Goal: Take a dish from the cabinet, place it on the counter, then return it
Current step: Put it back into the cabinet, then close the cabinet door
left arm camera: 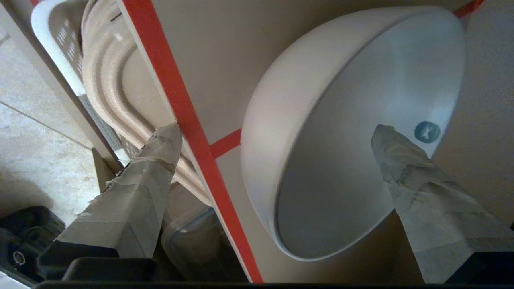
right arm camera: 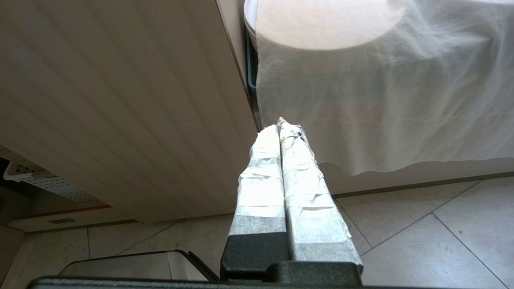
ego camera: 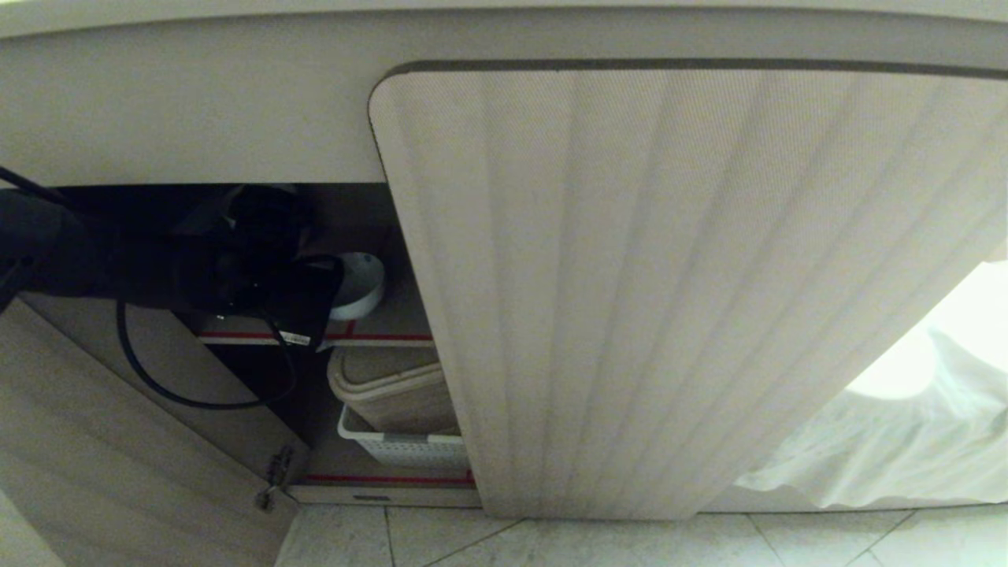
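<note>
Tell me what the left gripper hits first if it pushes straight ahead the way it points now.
Most likely the dish on the cabinet's red-edged shelf. The left gripper has its jaws wide open, one finger over the dish's inside, the other outside its wall. Depth is hard to judge.

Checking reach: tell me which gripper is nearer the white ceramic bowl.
Left. The left gripper straddles the white ceramic bowl on the shelf; the right gripper hangs outside by the ribbed door.
</note>
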### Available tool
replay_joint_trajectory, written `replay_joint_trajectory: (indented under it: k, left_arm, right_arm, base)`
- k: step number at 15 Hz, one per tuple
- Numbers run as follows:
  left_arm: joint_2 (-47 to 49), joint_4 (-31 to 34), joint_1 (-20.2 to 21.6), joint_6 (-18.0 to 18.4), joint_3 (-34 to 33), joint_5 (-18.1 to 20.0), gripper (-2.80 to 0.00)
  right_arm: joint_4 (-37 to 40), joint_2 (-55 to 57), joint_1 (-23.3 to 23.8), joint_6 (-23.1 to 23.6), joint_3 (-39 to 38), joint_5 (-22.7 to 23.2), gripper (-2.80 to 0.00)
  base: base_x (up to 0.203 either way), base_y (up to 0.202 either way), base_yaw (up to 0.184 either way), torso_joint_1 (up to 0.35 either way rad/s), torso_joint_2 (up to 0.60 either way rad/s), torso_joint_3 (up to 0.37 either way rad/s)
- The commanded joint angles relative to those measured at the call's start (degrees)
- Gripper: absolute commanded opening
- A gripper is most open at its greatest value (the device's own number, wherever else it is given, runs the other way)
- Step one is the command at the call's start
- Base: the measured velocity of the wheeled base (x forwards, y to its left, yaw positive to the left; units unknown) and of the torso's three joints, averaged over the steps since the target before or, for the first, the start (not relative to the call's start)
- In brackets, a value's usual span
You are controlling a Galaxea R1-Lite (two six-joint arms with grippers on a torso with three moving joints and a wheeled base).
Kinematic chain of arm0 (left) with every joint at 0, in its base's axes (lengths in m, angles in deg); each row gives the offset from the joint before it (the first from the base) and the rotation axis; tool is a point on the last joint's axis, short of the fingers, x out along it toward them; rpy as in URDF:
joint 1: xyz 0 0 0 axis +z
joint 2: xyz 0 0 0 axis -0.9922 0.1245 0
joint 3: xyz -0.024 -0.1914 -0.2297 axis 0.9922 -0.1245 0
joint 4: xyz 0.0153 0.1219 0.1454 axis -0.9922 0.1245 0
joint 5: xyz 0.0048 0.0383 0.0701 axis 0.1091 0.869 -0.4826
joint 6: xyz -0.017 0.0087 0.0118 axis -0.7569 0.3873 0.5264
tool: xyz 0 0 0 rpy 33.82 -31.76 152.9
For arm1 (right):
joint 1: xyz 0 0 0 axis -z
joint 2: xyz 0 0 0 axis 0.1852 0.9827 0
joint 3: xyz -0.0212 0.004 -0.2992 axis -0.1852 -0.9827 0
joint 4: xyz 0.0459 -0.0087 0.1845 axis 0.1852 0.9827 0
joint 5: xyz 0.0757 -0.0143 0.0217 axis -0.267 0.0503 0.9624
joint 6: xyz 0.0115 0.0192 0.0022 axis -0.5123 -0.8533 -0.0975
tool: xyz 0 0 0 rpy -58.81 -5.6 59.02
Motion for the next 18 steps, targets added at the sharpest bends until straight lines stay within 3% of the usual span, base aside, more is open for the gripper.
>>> replay_joint_trajectory:
  k: [1, 18]
  left_arm:
    - [-0.55, 0.08, 0.02, -0.98, -0.06, -0.05, 0.00]
    - [-4.53, -1.74, 0.49, -2.18, -6.67, 0.54, 0.00]
  right_arm:
    - [-0.03, -0.02, -0.02, -0.07, -0.01, -0.03, -2.80]
    - [-0.03, -0.02, -0.02, -0.07, -0.01, -0.03, -2.80]
  base:
    - [0.000, 0.000, 0.000, 0.000, 0.00, 0.000]
    - [0.000, 0.000, 0.000, 0.000, 0.00, 0.000]
